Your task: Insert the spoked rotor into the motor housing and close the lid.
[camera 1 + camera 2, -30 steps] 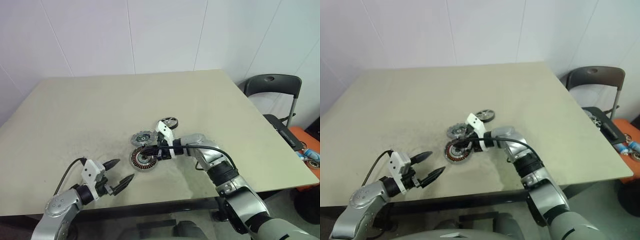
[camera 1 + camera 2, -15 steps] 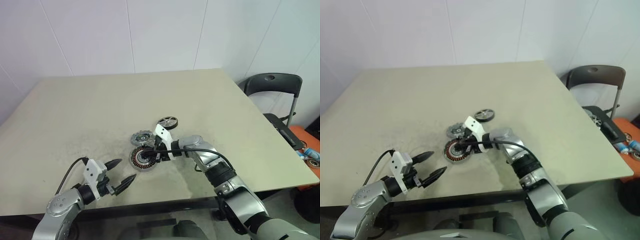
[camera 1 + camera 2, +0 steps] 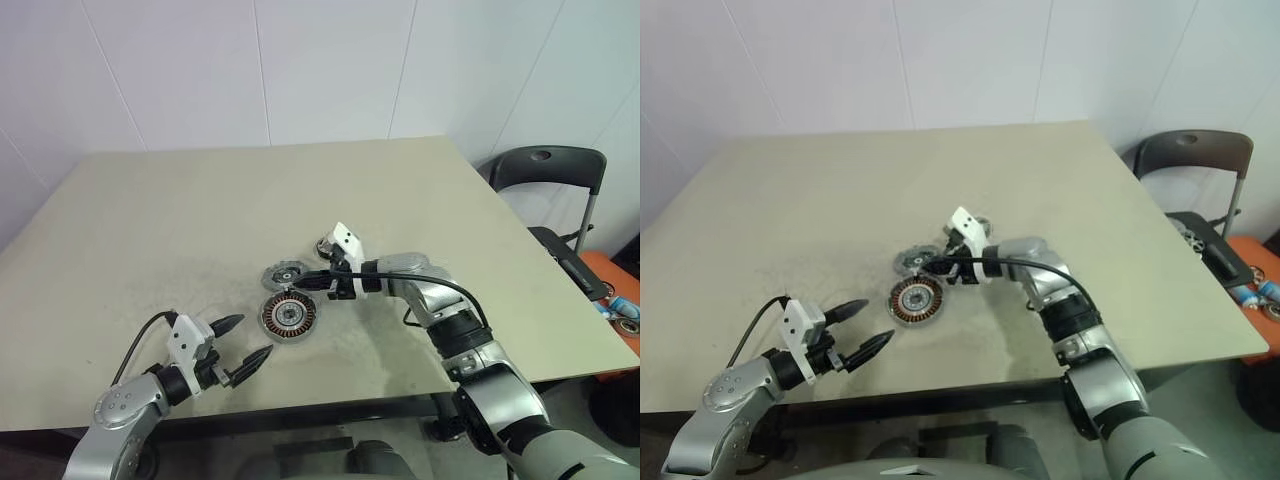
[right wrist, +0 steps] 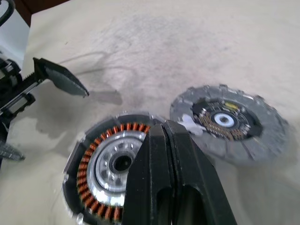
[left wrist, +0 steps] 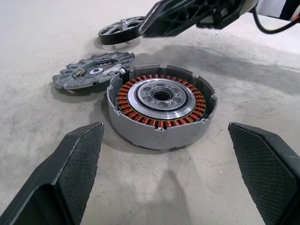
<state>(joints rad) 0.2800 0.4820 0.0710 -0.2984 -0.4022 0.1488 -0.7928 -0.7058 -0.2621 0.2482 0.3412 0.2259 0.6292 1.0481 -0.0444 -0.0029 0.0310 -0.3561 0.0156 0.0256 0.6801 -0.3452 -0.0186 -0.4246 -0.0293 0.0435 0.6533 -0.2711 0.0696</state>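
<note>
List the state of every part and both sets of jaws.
Housing: open, windings bare, no rotor inside.
Rotor: flat on the table, not inserted.
Lid: off, flat beside the housing.
Left gripper: jaws open, empty.
Right gripper: jaws shut, empty, above the housing.

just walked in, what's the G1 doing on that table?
Motor assembly, nothing fitted yet. The motor housing sits open on the table, windings exposed. The lid lies flat just behind it, the spoked rotor farther back. The right claw is shut and empty, hovering above the parts, over the housing's far edge by the lid. The left claw waits open near the table's front edge, facing the housing.
</note>
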